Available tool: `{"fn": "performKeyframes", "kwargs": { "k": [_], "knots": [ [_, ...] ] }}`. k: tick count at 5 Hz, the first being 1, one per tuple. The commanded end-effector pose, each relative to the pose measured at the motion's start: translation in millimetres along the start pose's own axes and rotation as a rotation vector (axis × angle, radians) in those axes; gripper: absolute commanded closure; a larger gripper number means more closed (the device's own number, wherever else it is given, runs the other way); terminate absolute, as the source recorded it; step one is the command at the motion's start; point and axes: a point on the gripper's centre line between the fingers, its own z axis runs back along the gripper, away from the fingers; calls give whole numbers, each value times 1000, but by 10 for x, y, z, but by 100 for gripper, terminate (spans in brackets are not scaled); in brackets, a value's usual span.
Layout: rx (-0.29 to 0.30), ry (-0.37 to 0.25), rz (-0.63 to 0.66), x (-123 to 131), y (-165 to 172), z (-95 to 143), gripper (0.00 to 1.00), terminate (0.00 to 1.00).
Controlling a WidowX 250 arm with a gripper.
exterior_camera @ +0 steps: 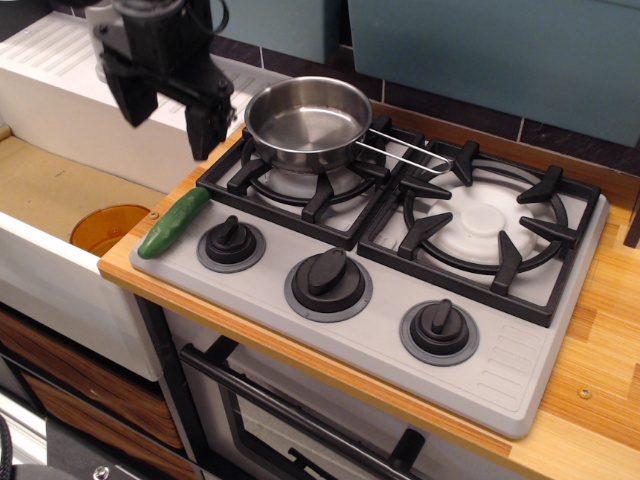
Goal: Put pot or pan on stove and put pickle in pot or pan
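The shiny steel pot (307, 122) sits on the left burner grate of the grey stove (380, 330), its wire handle pointing right. It holds nothing. The green pickle (172, 223) lies on the stove's front-left corner, beside the leftmost knob. My black gripper (168, 122) hangs open above and behind the pickle, left of the pot, its two fingers (204, 128) pointing down with nothing between them.
A white sink basin (60, 190) lies to the left with an orange disc (108, 227) in it. A grey faucet stands behind the gripper. Three black knobs (328, 274) line the stove front. A second grate (485, 222) is at the right.
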Motion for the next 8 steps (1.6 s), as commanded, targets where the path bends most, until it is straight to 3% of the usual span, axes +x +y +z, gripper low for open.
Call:
{"fn": "performKeyframes", "kwargs": {
  "k": [1,4,7,8],
  "knots": [
    [-35,-118,25,-66,37,-44,0,0],
    [-85,-191,25,-183,28,-415,0,0],
    [-104,-205,35,-233,-27,-513,0,0],
    [-129,-210,50,-246,-51,-523,100,0]
  ]
}}
